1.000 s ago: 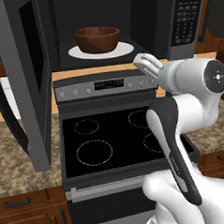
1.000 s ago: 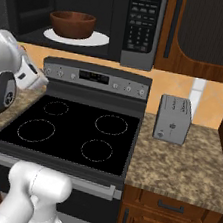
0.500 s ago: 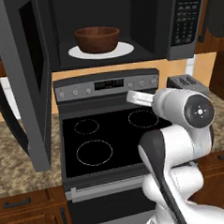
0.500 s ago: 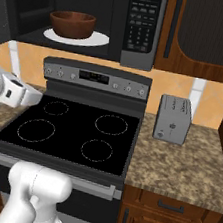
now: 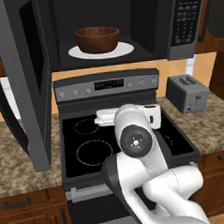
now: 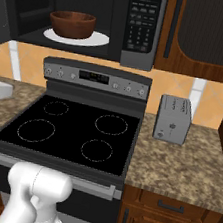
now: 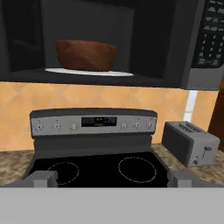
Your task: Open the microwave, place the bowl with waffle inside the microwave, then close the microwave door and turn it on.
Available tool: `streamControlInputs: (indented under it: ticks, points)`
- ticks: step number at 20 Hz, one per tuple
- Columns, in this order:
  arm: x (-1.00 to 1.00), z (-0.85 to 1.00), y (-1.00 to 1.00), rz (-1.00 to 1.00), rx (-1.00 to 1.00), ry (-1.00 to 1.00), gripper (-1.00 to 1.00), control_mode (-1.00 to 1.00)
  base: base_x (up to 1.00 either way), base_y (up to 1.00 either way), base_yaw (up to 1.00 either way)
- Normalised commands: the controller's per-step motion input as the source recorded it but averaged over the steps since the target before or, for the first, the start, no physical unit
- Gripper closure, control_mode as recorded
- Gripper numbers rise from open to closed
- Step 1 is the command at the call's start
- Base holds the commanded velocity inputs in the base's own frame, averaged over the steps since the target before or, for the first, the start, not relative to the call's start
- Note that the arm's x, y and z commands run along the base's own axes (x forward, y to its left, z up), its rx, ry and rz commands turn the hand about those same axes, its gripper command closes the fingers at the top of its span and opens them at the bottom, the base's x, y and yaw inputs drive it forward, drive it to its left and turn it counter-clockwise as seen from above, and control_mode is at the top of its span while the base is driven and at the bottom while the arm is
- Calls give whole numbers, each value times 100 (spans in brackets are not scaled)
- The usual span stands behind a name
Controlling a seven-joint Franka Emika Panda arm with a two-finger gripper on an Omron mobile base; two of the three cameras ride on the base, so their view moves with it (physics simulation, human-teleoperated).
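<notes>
Sitting on the microwave (image 5: 183, 20) turntable, bowl (image 5: 97, 38) well above the spread, empty pincer (image 7: 112, 178)

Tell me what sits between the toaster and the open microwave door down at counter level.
The black-topped stove fills that stretch in the left base view, between the toaster and the microwave door, with the robot's arm over it.

One microwave (image 6: 97, 18) with its door (image 5: 25, 81) swung open, one wooden bowl (image 5: 97, 38), one turntable plate (image 5: 122, 50), one stove (image 6: 75, 128) with four burner rings, one toaster (image 6: 173, 119), were there.
</notes>
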Motion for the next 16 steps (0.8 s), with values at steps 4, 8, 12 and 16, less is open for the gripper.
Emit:
streamControlInputs:
  ticks: [4, 8, 12, 16]
  points:
    - [24, -71, 33, 0, -29, -22, -100, -100, 0, 0, 0]
    - [45, -86, 25, 0, -31, -24, -100, -100, 0, 0, 0]
    - [22, -43, 43, 0, -17, -21, -100, -100, 0, 0, 0]
    - [0, -5, 84, -3, -11, -17, -100, -100, 0, 0, 0]
